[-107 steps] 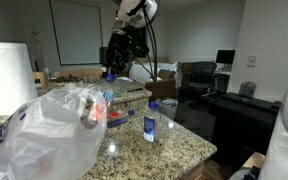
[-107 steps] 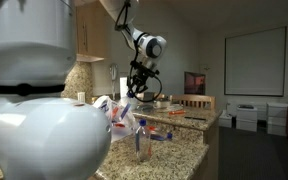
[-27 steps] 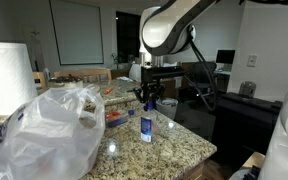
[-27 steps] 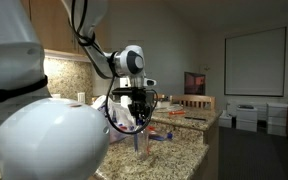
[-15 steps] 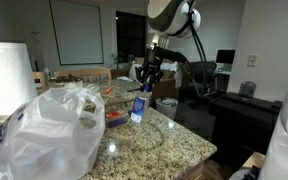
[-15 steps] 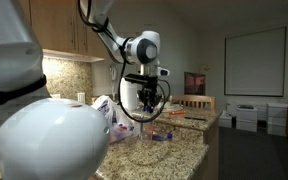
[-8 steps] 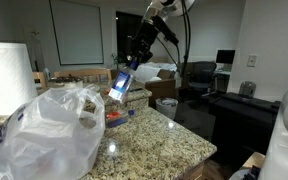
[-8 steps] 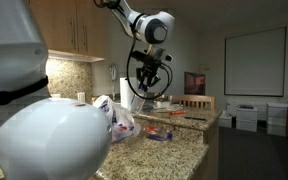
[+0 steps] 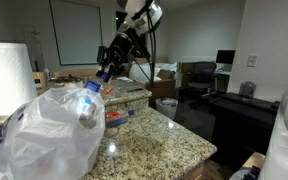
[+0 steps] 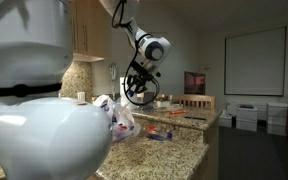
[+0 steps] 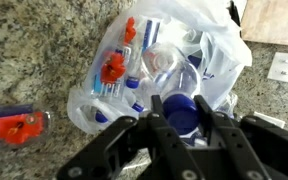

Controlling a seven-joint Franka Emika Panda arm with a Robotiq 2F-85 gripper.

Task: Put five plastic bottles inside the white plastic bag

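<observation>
In an exterior view, the claw [image 9: 107, 72] is clamped on a bottle [image 9: 91, 100] just above the bag [image 9: 39, 135] on the counter [image 9: 164, 140]. In an exterior view, it hangs over the bag [image 10: 114, 118]. Wrist view: the bottle's blue cap [image 11: 181, 116] sits pinched in the claw, bottles [image 11: 154, 65] inside the bag below

- Speckled granite countertop [image 9: 159, 140] in the foreground, lit brighter than the rest.
- Pale walls, with a large white screen [image 10: 254, 60] hung on one.
- Wooden upper cabinets [image 10: 89, 35] above a granite backsplash [image 10: 76, 78].
- Dark desk [image 9: 234, 105] carrying a monitor [image 9: 225, 58], near the far wall.
</observation>
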